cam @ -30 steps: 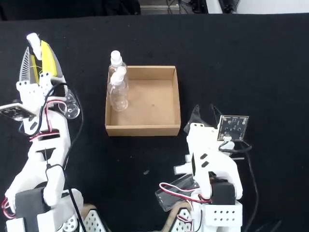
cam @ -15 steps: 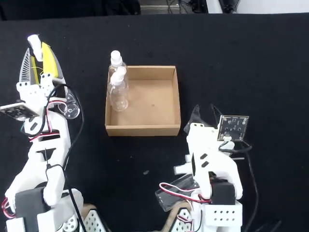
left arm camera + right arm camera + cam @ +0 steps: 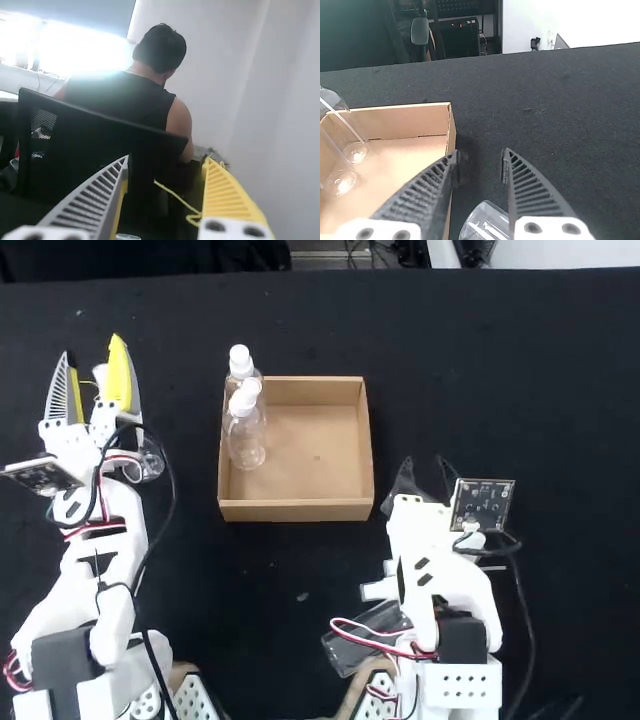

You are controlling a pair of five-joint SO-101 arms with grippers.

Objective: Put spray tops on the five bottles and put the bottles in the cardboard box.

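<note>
Black counter is seen beneath both arms, with the cardboard box near its middle. Two capped bottles are stood inside, against the wall nearer the left arm. The left hand is held partly open, a clear bottle lying beside its arm. The right hand is parted, a rounded bottle end seen low between its fingers

Two clear spray-topped bottles standing inside the open cardboard box, along one wall.
</note>
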